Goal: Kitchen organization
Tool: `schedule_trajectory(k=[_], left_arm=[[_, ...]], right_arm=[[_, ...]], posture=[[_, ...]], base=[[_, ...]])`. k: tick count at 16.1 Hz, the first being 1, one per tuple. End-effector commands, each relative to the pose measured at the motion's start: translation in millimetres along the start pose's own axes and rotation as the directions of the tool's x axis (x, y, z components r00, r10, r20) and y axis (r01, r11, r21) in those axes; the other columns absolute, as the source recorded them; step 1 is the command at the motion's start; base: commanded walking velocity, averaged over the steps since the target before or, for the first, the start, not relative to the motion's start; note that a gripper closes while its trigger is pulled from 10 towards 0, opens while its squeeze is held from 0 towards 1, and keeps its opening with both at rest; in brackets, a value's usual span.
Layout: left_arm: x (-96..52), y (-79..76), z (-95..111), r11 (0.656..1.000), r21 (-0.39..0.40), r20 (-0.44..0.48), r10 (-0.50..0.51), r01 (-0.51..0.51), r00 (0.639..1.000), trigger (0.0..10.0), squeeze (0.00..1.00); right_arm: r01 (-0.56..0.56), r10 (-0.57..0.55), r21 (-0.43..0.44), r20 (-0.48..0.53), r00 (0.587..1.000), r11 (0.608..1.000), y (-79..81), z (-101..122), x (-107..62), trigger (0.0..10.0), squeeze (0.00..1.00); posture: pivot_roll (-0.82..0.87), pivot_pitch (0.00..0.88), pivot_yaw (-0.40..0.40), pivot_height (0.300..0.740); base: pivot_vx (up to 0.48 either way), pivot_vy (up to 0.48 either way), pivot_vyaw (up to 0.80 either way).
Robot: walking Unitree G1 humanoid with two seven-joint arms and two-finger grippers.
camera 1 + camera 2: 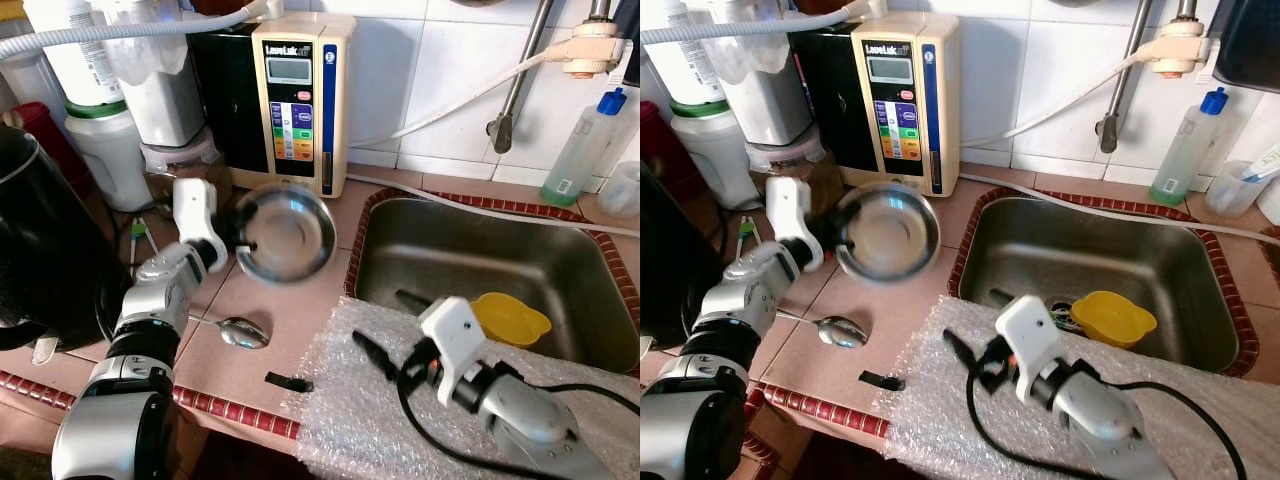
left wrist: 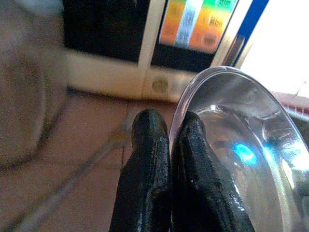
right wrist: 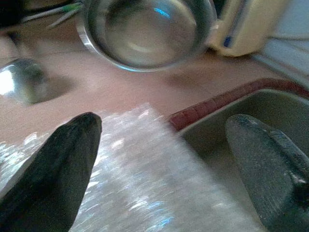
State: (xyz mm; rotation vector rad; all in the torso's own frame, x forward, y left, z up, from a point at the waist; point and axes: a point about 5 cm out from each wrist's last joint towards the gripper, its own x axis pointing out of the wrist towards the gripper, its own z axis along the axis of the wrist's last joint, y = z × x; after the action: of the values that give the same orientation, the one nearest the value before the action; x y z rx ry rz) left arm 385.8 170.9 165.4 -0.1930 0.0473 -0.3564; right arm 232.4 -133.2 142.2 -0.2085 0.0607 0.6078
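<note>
My left gripper [image 2: 169,140] is clamped on the rim of the steel bowl [image 1: 285,232], one finger [image 2: 145,159] outside and one inside. I've got the bowl lifted and tilted above the pink tiled counter [image 1: 300,320], in front of the beige water ionizer [image 1: 300,100] (bowl looks a bit blurred). A spoon [image 1: 243,332] lies on the counter below it, a small black piece [image 1: 288,381] near the counter edge.

My right gripper [image 3: 164,159] hovers over the bubble wrap [image 1: 350,400] at the sink's near edge, fingers [image 3: 53,169] spread wide, holding nothing. Steel sink [image 1: 480,250] sits to the right with a yellow cup [image 1: 510,318] in it. Soap bottle [image 1: 590,150] stands behind the sink against the wall tiles.
</note>
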Motion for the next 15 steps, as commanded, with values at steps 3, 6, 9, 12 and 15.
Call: schedule_trajectory(k=[3, 6, 9, 12, 15], left_arm=[[6.9, -40.9, 42.7, 0.972, 0.18, 0.203, -0.19, 0.154, 0.961, 0.0, 0.0], [7.3, -59.4, 39.2, 0.935, 0.243, 0.204, -0.309, 0.258, 0.929, 0.0, 0.0], [3.1, -70.3, 28.9, 0.913, 0.254, 0.178, -0.369, 0.32, 0.912, 0.0, 0.0], [-1.1, -76.1, 24.9, 0.906, 0.244, 0.18, -0.393, 0.346, 0.901, 0.0, 0.0], [-2.2, -78.9, 23.8, 0.903, 0.231, 0.182, -0.406, 0.362, 0.896, 0.0, 0.0]], right_arm=[[0.305, -0.31, 0.062, 0.123, 0.943, 0.95, -37.5, 16.6, 5.2, 10.0, 0.0], [0.379, -0.389, 0.089, 0.171, 0.905, 0.921, -46.3, 22.4, 10.9, 10.0, 0.0], [0.393, -0.407, 0.107, 0.194, 0.893, 0.913, -49.6, 28.2, 22.4, 10.0, 0.0], [0.389, -0.405, 0.116, 0.198, 0.892, 0.914, -47.3, 29.2, 34.1, 10.0, 0.0], [0.378, -0.408, 0.2, 0.134, 0.903, 0.904, -47.6, 21.6, 41.8, 3.7, 0.0]], posture=[[0.08, 0.005, 0.058, 0.74], [0.08, 0.002, 0.065, 0.74], [0.08, 0.0, 0.063, 0.74], [0.08, 0.0, 0.055, 0.74], [0.08, 0.003, 0.054, 0.74]], base=[[0.0, 0.0, 0.0], [0.0, 0.0, 0.0], [0.0, 0.0, 0.0], [0.0, 0.0, 0.0], [0.0, 0.0, 0.0]])
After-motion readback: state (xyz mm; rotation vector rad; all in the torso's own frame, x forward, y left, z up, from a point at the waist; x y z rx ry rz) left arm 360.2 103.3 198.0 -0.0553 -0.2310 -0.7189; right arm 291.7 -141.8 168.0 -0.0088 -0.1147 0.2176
